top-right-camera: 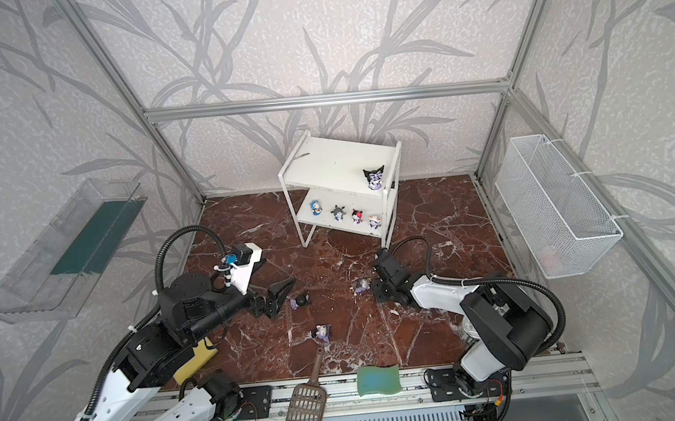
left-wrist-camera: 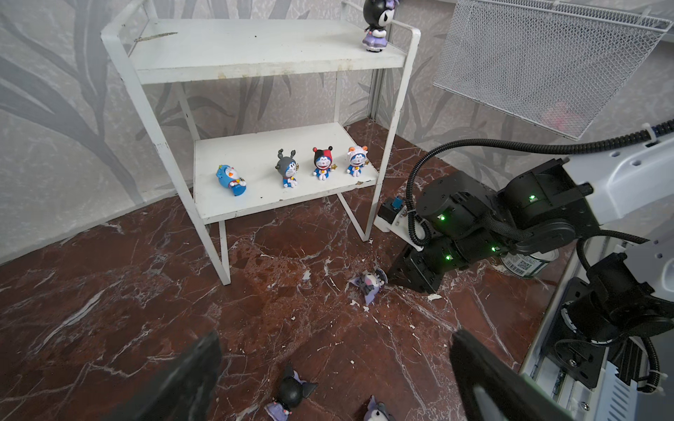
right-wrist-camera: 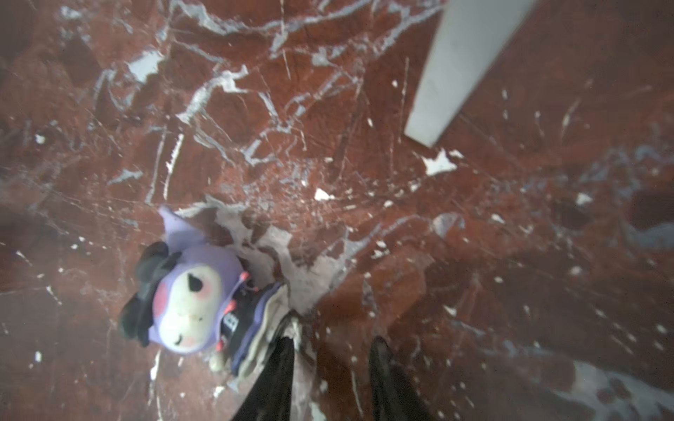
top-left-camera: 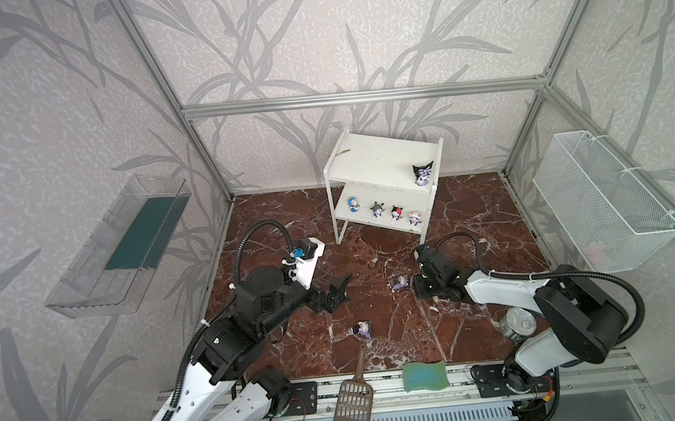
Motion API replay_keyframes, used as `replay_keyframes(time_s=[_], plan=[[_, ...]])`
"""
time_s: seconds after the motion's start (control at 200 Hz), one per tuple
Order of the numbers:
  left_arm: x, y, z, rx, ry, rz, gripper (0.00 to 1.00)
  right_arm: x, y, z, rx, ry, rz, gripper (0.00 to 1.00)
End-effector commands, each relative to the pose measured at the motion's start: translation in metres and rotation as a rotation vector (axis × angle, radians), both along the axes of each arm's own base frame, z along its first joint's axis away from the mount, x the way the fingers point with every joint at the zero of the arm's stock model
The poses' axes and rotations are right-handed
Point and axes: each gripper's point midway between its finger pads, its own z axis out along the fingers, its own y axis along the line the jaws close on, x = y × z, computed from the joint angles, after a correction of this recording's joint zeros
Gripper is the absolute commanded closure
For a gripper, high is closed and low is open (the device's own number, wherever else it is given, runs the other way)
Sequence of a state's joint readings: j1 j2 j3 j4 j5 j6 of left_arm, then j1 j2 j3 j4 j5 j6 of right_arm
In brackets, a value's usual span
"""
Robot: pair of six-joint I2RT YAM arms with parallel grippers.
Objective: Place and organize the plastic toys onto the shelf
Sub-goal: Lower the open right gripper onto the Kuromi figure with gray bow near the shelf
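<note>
Right wrist: round-headed purple figurine (right-wrist-camera: 189,302).

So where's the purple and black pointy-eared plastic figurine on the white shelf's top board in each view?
Both top views: figurine on the top board's right front corner.
Left wrist: figurine at that same corner.
Right wrist: not in it.
Shared landmark: white shelf.

**Toys split between shelf and marble**

The red marble tabletop (top-left-camera: 474,224) carries a white shelf (top-left-camera: 369,163) at twelve o'clock. One standing purple toy (top-left-camera: 423,174) is on its top board, four blue-white toys (top-left-camera: 376,209) below. Three fallen purple toys (top-left-camera: 362,329) lie mid-table, with a scoop (top-left-camera: 354,397) and sponge (top-left-camera: 424,374) at six.
</note>
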State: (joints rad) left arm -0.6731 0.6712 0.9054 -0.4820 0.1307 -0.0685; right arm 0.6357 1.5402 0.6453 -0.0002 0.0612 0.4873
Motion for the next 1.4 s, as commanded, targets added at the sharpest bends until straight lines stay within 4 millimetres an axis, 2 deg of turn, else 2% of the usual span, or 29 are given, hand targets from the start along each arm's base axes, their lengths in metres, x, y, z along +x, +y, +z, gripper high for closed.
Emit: replay_keyframes(time_s=[0.0, 0.165, 0.275, 0.39, 0.525, 0.78, 0.865, 1.01, 1.165, 1.255, 1.395], plan=[[0.001, -0.004, -0.007, -0.003, 0.031, -0.004, 0.01, 0.008, 0.009, -0.001, 0.030, -0.010, 0.008, 0.64], [0.003, -0.007, -0.010, 0.001, 0.043, -0.011, 0.01, 0.006, -0.004, -0.007, -0.022, -0.008, -0.028, 0.64], [0.004, -0.008, -0.012, 0.005, 0.046, -0.011, 0.01, 0.003, -0.003, -0.001, 0.014, -0.038, -0.029, 0.64], [0.005, -0.009, -0.012, 0.004, 0.047, -0.014, 0.01, -0.003, 0.014, 0.015, 0.035, -0.094, 0.067, 0.63], [0.004, -0.011, -0.010, -0.005, 0.044, -0.023, 0.01, -0.016, 0.029, 0.035, -0.018, -0.153, 0.208, 0.62], [0.002, -0.012, -0.011, -0.017, 0.052, -0.031, 0.01, -0.040, 0.063, 0.059, -0.013, -0.181, 0.516, 0.50], [0.001, -0.012, -0.011, -0.020, 0.050, -0.031, 0.01, -0.038, 0.067, 0.065, -0.054, -0.205, 0.565, 0.45], [0.000, -0.010, -0.009, -0.025, 0.044, -0.028, 0.01, -0.027, 0.066, 0.064, -0.135, -0.233, 0.596, 0.34], [-0.002, -0.008, -0.009, -0.024, 0.043, -0.024, 0.01, -0.018, 0.072, 0.051, -0.189, -0.225, 0.634, 0.23], [-0.003, -0.006, -0.008, -0.021, 0.042, -0.021, 0.01, -0.009, 0.066, 0.043, -0.234, -0.178, 0.571, 0.23], [-0.005, -0.003, -0.008, -0.022, 0.040, -0.017, 0.01, -0.011, 0.062, 0.036, -0.206, -0.132, 0.488, 0.23]])
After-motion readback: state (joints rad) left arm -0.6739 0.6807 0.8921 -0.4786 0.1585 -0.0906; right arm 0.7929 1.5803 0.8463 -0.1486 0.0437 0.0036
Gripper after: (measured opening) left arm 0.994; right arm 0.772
